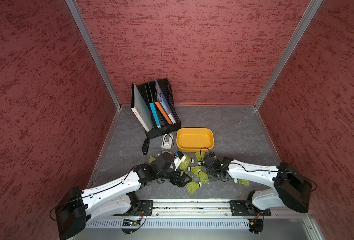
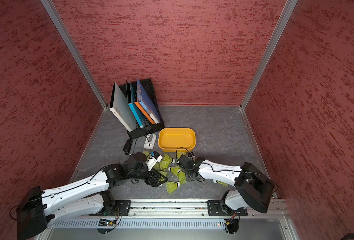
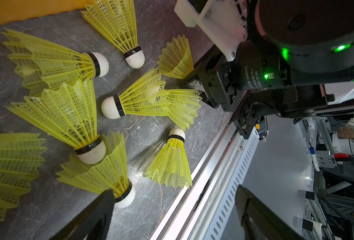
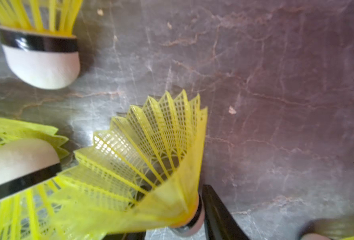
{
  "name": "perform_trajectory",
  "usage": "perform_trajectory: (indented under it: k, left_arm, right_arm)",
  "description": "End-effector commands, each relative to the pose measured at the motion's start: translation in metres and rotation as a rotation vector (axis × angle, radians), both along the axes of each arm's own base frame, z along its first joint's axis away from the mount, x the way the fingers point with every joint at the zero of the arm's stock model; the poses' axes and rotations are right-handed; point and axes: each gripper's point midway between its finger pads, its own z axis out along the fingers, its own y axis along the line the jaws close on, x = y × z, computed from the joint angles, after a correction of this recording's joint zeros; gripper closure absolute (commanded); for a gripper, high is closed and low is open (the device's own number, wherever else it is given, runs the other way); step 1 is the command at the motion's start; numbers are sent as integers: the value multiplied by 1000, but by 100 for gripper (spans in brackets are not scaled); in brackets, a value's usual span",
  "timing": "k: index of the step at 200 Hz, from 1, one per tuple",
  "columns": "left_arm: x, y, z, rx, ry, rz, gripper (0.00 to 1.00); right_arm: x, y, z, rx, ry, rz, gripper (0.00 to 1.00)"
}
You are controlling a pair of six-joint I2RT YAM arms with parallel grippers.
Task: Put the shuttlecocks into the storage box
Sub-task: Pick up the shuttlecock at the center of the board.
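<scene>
Several neon yellow shuttlecocks (image 1: 193, 187) lie scattered on the grey floor in front of the orange-yellow storage box (image 1: 192, 150), which has nothing in it in both top views. My right gripper (image 4: 172, 218) straddles the white tip of one shuttlecock (image 4: 151, 145). One finger (image 4: 217, 212) rests against the tip, and a sliver of floor shows on the other side. My left gripper (image 3: 174, 216) hangs open over the front of the pile. One of its fingers (image 3: 93, 216) is beside the tip of a shuttlecock (image 3: 101, 174). Nothing lies between its fingers.
A black mesh file rack (image 1: 161, 126) with books stands behind the box on the left. A small grey-white device (image 1: 167, 141) and a black object (image 1: 146, 146) lie beside it. One more shuttlecock (image 1: 243, 182) lies under the right arm. A metal rail (image 1: 188, 205) runs along the front.
</scene>
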Motion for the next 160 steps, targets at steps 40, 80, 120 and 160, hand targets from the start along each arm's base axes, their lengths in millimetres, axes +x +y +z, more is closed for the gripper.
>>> perform_trajectory:
  k: [40, 80, 120, 160]
  left_arm:
    - [7, -6, 17, -34, -37, 11, 6]
    - [8, -6, 16, -33, -37, 14, 6]
    - [10, -8, 17, -31, -41, 19, 6]
    - [19, -9, 17, -3, -45, 54, 6]
  right_arm:
    - [9, 0, 3, -5, -22, -14, 65]
    - [16, 2, 4, 3, -20, -10, 72]
    - [14, 1, 11, 17, -18, -29, 77]
    - [12, -8, 39, 36, -51, -73, 78]
